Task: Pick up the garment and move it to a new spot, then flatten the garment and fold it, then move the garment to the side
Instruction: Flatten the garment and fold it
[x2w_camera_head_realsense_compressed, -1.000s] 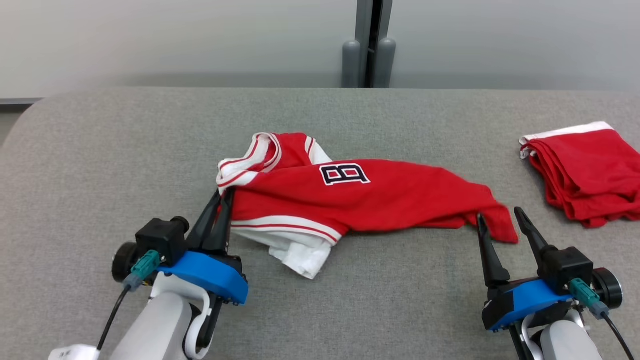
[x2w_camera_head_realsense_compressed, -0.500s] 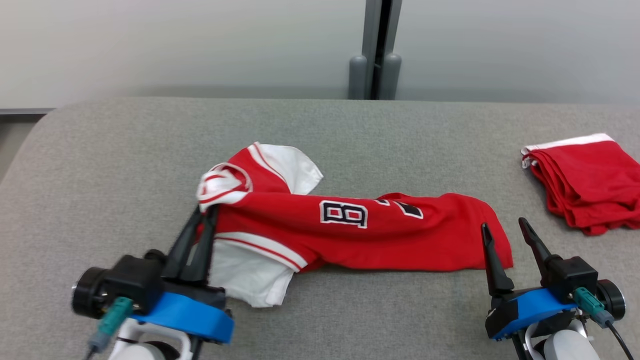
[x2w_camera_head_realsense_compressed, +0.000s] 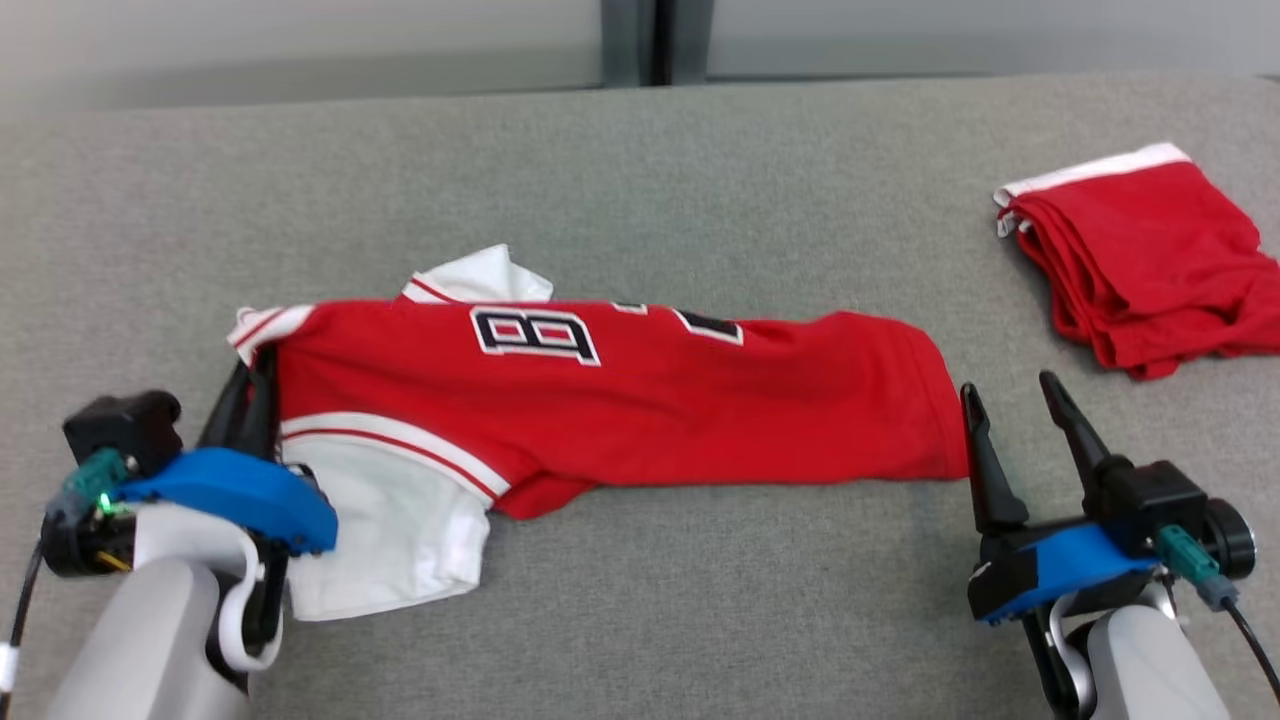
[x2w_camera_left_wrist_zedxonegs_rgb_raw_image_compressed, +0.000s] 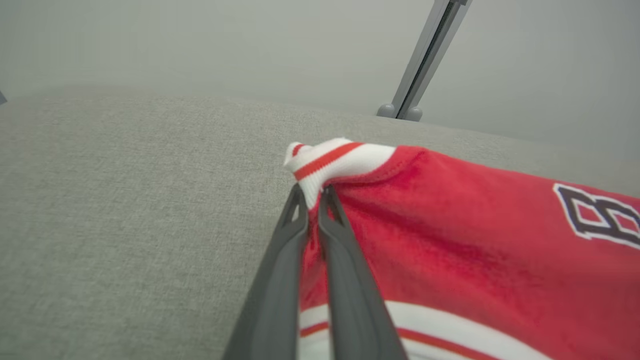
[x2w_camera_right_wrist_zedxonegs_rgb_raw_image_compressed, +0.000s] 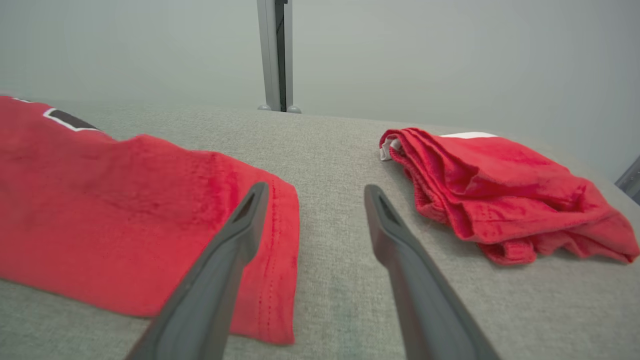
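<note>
Garment (x2w_camera_head_realsense_compressed: 650, 410): red jersey with white striped trim and black lettering, stretched out sideways across the grey table (x2w_camera_head_realsense_compressed: 700, 180), pretty much from one gripper to the other.
Left gripper (x2w_camera_head_realsense_compressed: 252, 385): fingers pressed together on the red-and-white striped edge at the jersey's left end; the cloth bunches up right at the tips in the wrist view (x2w_camera_left_wrist_zedxonegs_rgb_raw_image_compressed: 312, 192).
White sleeve (x2w_camera_head_realsense_compressed: 390, 540): flopped on the table just right of that gripper, partly tucked under its blue housing.
Hem (x2w_camera_head_realsense_compressed: 935, 400): the jersey's right end, stopping just beside the right gripper's nearer finger; can't tell if they actually touch.
Right gripper (x2w_camera_head_realsense_compressed: 1007, 385): fingers spread wide, nothing between them, sitting over bare table just past the hem.
Red pile (x2w_camera_head_realsense_compressed: 1140, 260): another red cloth with a white band, roughly folded, farther right and farther back, well apart from the jersey.
</note>
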